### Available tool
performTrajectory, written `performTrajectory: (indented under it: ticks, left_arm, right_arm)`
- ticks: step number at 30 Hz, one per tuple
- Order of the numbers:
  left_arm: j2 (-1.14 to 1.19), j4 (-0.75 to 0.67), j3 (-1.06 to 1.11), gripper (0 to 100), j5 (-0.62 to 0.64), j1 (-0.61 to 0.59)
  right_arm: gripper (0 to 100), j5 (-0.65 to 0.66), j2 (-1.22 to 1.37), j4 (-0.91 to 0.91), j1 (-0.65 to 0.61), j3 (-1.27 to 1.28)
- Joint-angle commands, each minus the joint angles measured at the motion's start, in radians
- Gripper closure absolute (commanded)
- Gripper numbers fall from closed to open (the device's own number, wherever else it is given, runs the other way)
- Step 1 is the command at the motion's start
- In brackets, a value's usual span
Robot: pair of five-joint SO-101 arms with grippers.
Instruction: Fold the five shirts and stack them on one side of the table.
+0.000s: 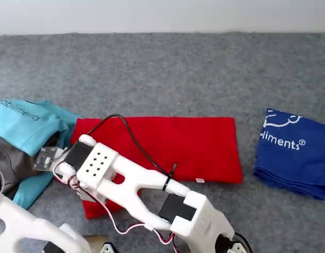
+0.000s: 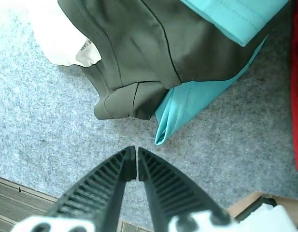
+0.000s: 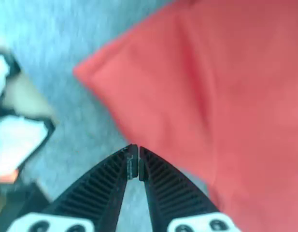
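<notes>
A red shirt (image 1: 194, 147), folded into a long rectangle, lies mid-table. My right arm (image 1: 96, 163) stretches across it to its left end. There my right gripper (image 3: 133, 164) is shut, its tips at the edge of the red shirt (image 3: 226, 96) near a corner; I cannot tell whether cloth is pinched. A folded blue shirt (image 1: 294, 153) rests at the right. At the left, a teal shirt (image 1: 20, 124) and an olive-grey shirt (image 1: 9, 158) lie piled. My left gripper (image 2: 137, 164) is shut over bare table, short of the teal shirt (image 2: 187, 106) and olive-grey shirt (image 2: 139, 48).
A white garment (image 2: 52, 34) pokes out beside the olive-grey shirt. The left arm (image 1: 20, 221) sits at the front left corner. The table's edge (image 2: 13, 198) runs close behind the left gripper. Grey table surface (image 1: 178, 74) stretches along the back.
</notes>
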Motion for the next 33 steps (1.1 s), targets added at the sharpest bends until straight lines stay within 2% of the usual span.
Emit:
performTrajectory:
  ticks: [1, 6, 8, 23, 29, 33]
  left_arm:
    - [-0.021, -0.012, -0.035, 98, -0.005, 0.0]
    - [-0.018, -0.011, -0.035, 98, -0.005, 0.0]
    - [-0.018, -0.011, -0.035, 98, -0.005, 0.0]
    - [-0.017, -0.008, -0.033, 98, -0.005, 0.0]
    - [-0.017, -0.006, -0.033, 98, -0.005, 0.0]
    - [-0.017, -0.006, -0.033, 98, -0.005, 0.0]
  right_arm:
    - [96.9, 0.009, -0.073, 0.048, 0.012, 0.008]
    - [76.8, 0.008, -0.074, -0.033, -0.024, 0.196]
    - [73.8, 0.009, -0.077, -0.101, -0.044, 0.264]
    - [87.5, 0.011, -0.041, -0.447, -0.071, 0.457]
    - [98.7, 0.006, 0.041, -0.414, -0.068, 0.422]
    - [99.0, 0.011, 0.036, -0.414, -0.039, 0.41]
